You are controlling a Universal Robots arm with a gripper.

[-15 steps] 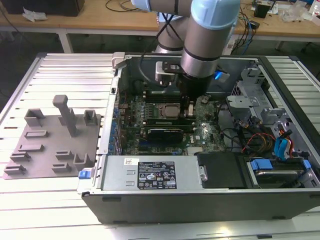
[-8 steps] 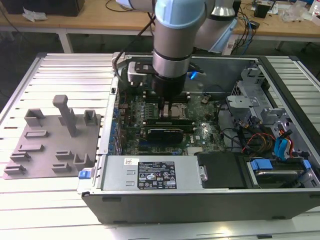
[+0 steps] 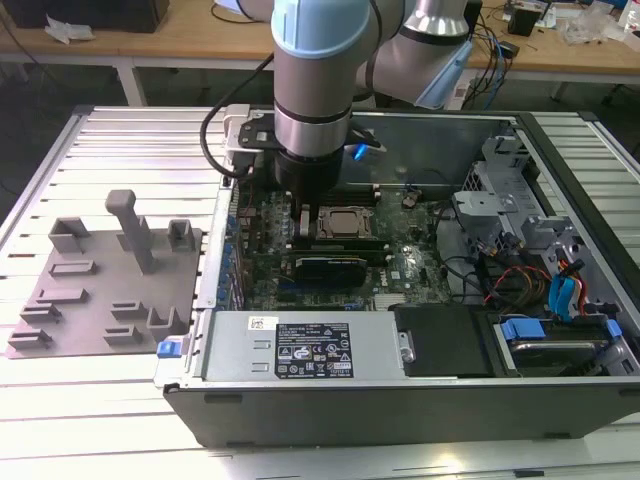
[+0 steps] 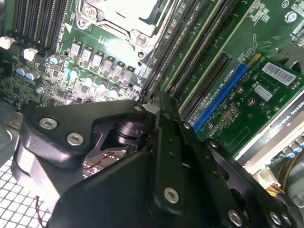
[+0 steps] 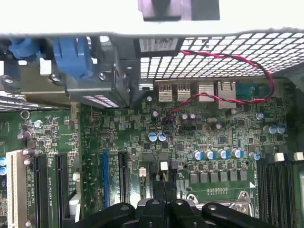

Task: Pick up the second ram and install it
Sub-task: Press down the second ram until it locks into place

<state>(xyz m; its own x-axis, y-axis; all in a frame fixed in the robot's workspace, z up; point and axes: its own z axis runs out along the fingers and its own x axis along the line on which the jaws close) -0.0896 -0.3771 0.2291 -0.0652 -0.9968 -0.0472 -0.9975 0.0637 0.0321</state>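
Note:
My gripper [image 4: 151, 102] is down inside the open computer case [image 3: 400, 400], over the green motherboard [image 3: 410, 265], under the arm's wrist [image 3: 310, 150]. Its two black fingers stand close together at the end of a memory slot beside the processor socket [image 4: 118, 14]. A thin dark edge, the second ram [image 5: 163, 178], shows at the closed, empty fingertips [image 5: 159, 190], just short of a white slot latch [image 5: 164, 165]. The stick sits in its slot, running away from the fingertips. Several long black memory slots [image 4: 204, 42] run away from the fingertips.
A wide black block [image 3: 330, 267] lies across the board below the silver processor [image 3: 345, 222]. A grey fixture tray [image 3: 100, 280] with an upright post sits on the slatted table at the exterior view's left. A red-black cable [image 5: 237, 59] loops along the perforated case wall.

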